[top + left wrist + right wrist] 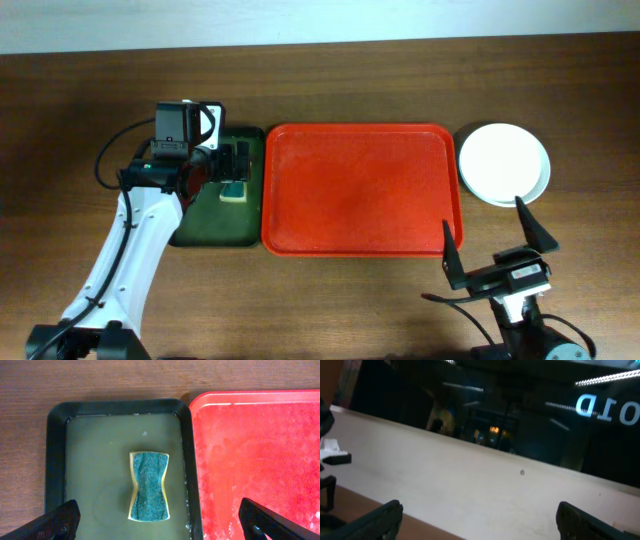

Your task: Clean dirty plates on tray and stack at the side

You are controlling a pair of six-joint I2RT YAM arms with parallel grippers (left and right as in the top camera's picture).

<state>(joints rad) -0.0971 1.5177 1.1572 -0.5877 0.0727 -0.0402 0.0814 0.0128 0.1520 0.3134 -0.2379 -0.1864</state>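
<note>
1. Above the dark green tray point(120, 406), the left gripper point(160, 504) hangs with its jaws spread wide and nothing between them. Only the two dark fingertips point(62, 520) enter the left wrist view, cut off by the bottom edge.
2. Directly beneath it a sponge point(148, 486) lies flat in the green tray, its green scouring face up over a yellow base. The tray floor shows a few pale specks, though whether there is any liquid on it, and how deep, cannot be judged.
3. Just beside it, rims nearly touching, the red tray point(360, 128) shows a bare, streaky surface. Its right part runs out of the wrist view.
4. At the near right of the table point(80, 100), the right gripper point(492, 240) is also spread apart and holds nothing. Its own camera faces away, showing only a blurred pale wall and dark glass.
5. The plates point(503, 163) sit stacked on the table off the red tray's far right corner. The white one is on top, and a pale edge peeks out at the lower right. How many lie underneath is hidden.
</note>
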